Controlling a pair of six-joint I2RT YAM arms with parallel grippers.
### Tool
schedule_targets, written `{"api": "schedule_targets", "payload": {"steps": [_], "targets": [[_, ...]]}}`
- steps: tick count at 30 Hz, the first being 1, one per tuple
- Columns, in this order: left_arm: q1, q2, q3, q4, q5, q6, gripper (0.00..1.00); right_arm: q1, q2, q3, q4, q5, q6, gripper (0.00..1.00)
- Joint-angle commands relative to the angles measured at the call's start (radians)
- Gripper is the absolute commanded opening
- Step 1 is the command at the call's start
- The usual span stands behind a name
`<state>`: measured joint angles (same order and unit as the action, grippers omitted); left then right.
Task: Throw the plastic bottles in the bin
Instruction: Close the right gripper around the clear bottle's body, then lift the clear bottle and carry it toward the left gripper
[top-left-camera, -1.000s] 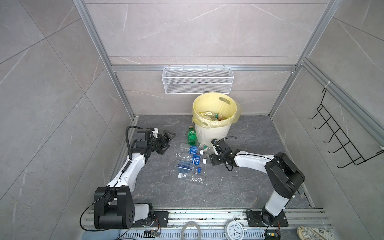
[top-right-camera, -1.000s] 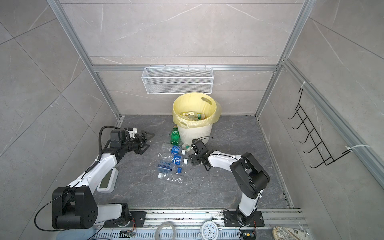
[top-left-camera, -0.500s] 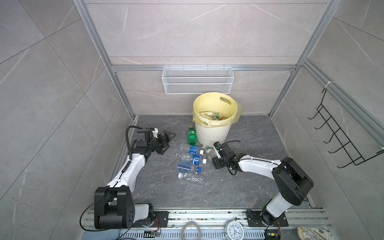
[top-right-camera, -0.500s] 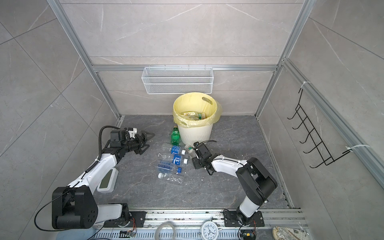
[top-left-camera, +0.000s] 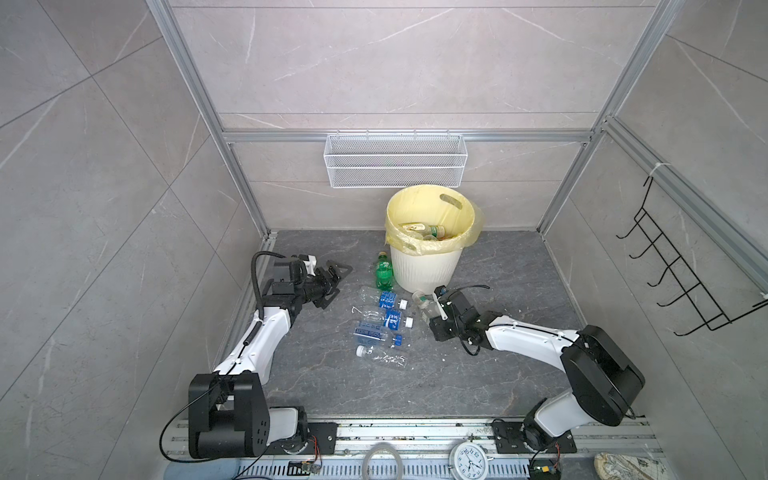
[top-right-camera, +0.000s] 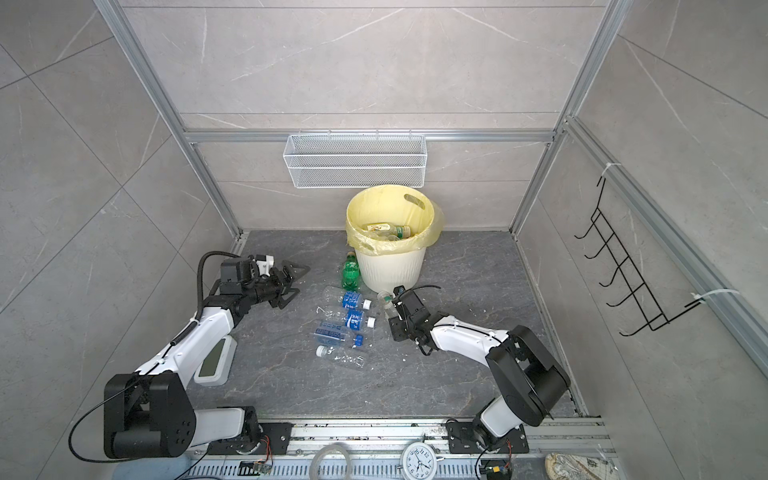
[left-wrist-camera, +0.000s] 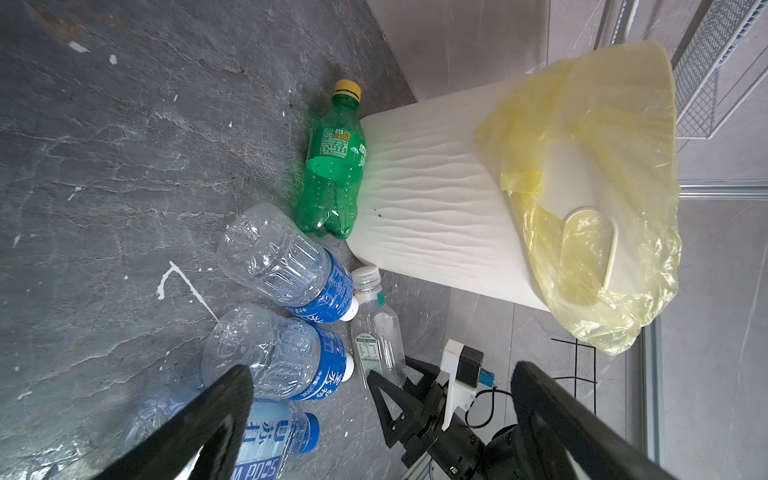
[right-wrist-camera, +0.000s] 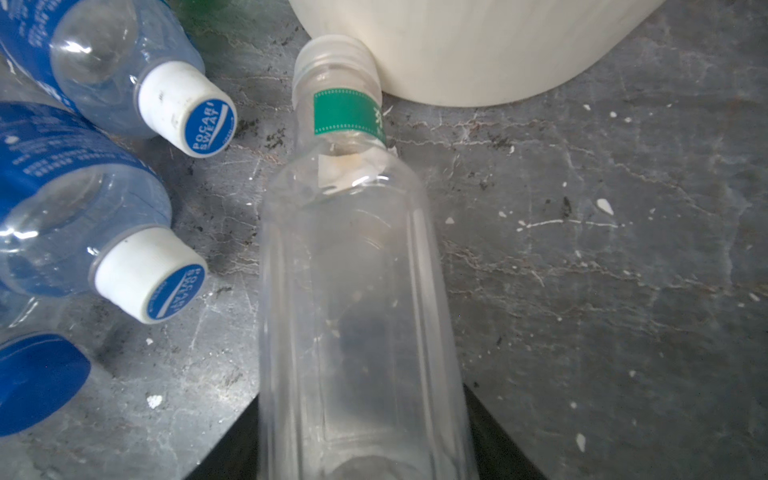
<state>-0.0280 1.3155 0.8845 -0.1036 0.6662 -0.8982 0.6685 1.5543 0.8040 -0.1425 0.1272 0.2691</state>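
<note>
Ribbed matt cream plastic bin (top-left-camera: 424, 270), lined with thin glossy yellow film (top-left-camera: 473, 237). Beside the bin, glossy clear plastic bottles (top-left-camera: 386, 298) on a matt, veined grey stone-look tabletop (top-left-camera: 498, 374).

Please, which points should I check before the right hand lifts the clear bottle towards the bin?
1. Clear bottle sits inside the right hand: ok.
2. Grip firm: cannot tell.
3. Cap free of the bin: not ok, they seem to touch.
4. Left hand open, apart from the floor bottles: ok.
5. Room in the bin: ok.
</note>
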Motion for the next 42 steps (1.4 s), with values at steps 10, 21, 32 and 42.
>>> {"api": "schedule_targets", "payload": {"steps": [10, 21, 32, 42], "targets": [[-0.017, -0.001, 0.008, 0.045, 0.059, -0.006, 1.00, 0.042, -0.125, 0.027, -0.092, 0.029, 0.030, 0.45], [-0.138, 0.025, 0.064, 0.018, 0.089, 0.041, 0.99, 0.162, -0.155, 0.192, -0.190, 0.075, 0.016, 0.45], [-0.179, 0.031, 0.052, 0.095, 0.054, -0.027, 0.87, 0.261, -0.037, 0.370, -0.147, 0.052, 0.022, 0.45], [-0.192, 0.064, 0.043, 0.193, 0.006, -0.098, 0.75, 0.296, -0.020, 0.399, -0.100, 0.035, 0.041, 0.45]]}}
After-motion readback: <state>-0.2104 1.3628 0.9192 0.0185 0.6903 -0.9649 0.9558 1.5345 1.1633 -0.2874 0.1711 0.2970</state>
